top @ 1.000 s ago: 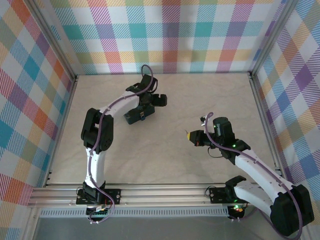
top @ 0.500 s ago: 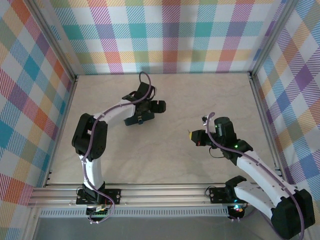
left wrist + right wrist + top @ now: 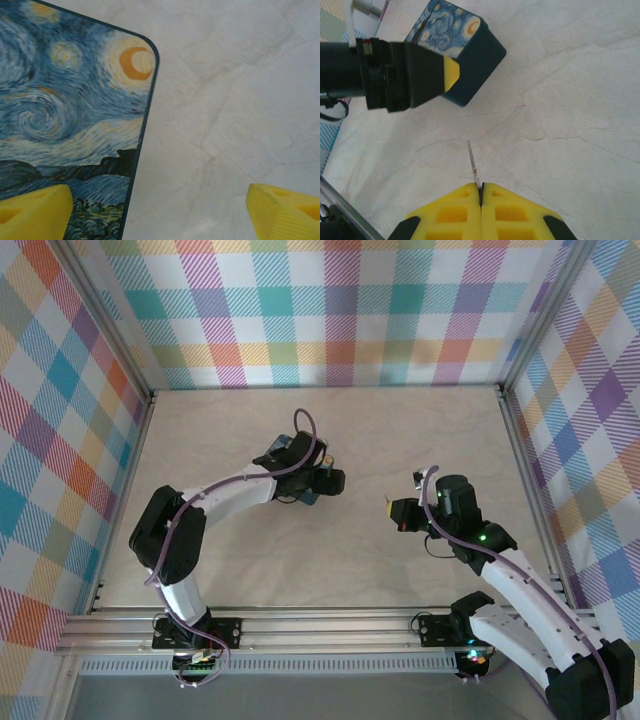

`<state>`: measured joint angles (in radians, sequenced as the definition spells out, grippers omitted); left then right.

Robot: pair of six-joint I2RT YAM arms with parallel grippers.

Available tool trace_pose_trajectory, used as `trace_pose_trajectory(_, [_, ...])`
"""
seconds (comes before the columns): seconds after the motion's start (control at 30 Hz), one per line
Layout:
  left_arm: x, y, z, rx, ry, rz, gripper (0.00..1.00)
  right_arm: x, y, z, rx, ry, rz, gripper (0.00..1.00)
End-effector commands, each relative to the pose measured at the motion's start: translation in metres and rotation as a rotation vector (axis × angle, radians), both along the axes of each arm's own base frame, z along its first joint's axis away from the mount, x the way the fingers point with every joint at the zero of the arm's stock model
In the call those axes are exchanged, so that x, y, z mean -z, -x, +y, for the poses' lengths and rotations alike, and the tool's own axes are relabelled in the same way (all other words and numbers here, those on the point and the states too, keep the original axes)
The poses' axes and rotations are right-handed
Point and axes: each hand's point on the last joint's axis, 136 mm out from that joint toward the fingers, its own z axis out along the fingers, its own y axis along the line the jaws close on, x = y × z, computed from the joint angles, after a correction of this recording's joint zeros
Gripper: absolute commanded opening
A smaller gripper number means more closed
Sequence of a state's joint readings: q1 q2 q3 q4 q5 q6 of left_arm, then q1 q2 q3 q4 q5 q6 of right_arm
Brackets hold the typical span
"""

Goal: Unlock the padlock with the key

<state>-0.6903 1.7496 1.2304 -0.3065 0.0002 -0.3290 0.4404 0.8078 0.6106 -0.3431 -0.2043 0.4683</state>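
The right tool (image 3: 481,194) is pressed fully closed on the key (image 3: 472,161). Its thin metal blade sticks out past the fingertips over bare tabletop (image 3: 570,100), apart from the painted tin (image 3: 475,55). The left tool (image 3: 160,215) gapes wide and holds nothing, straddling the tin's edge with one yellow finger (image 3: 32,212) over the lid.

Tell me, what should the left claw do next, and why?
Probably slide the open left gripper across the painted tin until its fingers straddle it: now one finger hangs over it, the other over the table. The right gripper pinches the key.
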Motion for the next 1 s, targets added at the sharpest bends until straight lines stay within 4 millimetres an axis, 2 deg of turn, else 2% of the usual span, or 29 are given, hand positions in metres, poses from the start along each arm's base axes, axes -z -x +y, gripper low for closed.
trace_pose_trajectory(0.0, [0.009, 0.029, -0.004, -0.001, 0.004, 0.061, 0.9, -0.007, 0.002, -0.008, 0.019, 0.045, -0.024, 0.02])
trace_pose_trajectory(0.23, [0.011, 0.058, -0.016, 0.038, -0.002, 0.082, 0.9, -0.012, 0.002, -0.022, 0.067, 0.092, -0.053, 0.02])
trace_pose_trajectory(0.47, [0.014, 0.074, -0.044, 0.078, 0.056, 0.11, 0.9, -0.018, 0.002, -0.026, 0.084, 0.096, -0.076, 0.02])
trace_pose_trajectory(0.77, [0.019, 0.072, -0.082, 0.133, 0.093, 0.144, 0.9, -0.023, 0.002, -0.028, 0.094, 0.101, -0.089, 0.02])
trace_pose_trajectory(0.8, [0.015, 0.067, -0.09, 0.137, 0.12, 0.123, 0.89, -0.024, 0.002, -0.029, 0.096, 0.103, -0.093, 0.02])
trace_pose_trajectory(0.97, [0.014, 0.055, -0.106, 0.15, 0.124, 0.122, 0.9, -0.025, 0.003, -0.032, 0.105, 0.115, -0.097, 0.03])
